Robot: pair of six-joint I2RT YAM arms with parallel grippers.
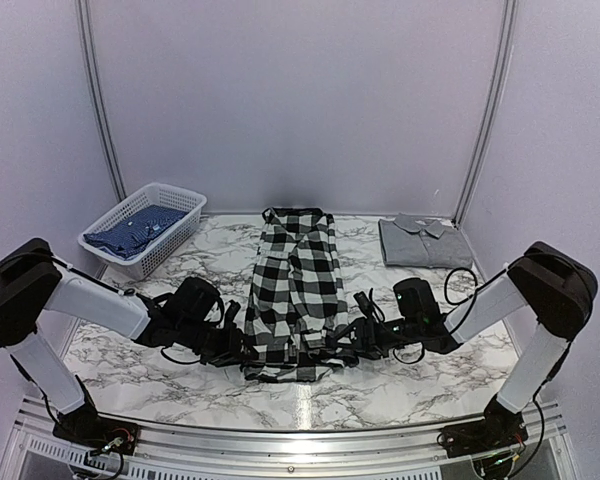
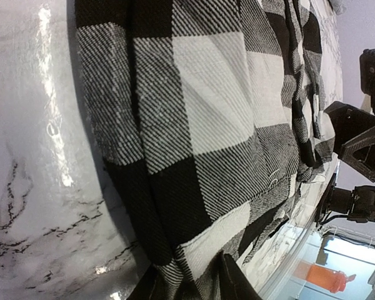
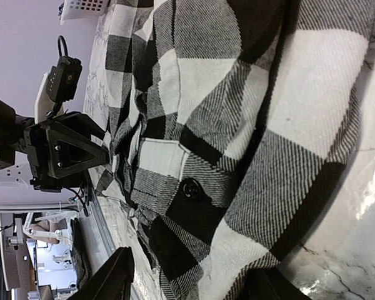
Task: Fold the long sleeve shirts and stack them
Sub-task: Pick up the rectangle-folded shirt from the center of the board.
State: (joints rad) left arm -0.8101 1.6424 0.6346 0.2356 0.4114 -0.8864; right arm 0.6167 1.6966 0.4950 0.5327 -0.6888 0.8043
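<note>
The black-and-white check long sleeve shirt (image 1: 296, 285) lies folded into a long strip down the middle of the table, collar at the far end. My left gripper (image 1: 242, 347) is at its near left corner. In the left wrist view the left gripper (image 2: 187, 284) is closing on bunched check cloth (image 2: 194, 119). My right gripper (image 1: 355, 345) is at the near right corner. In the right wrist view the right gripper (image 3: 190, 281) is open, its fingers either side of the shirt edge (image 3: 237, 144), near a black button (image 3: 190, 189).
A folded grey shirt (image 1: 420, 242) lies at the back right. A white basket (image 1: 185, 205) holding blue cloth (image 1: 135, 230) stands at the back left. The marble table's near edge has a metal rail (image 1: 300, 440).
</note>
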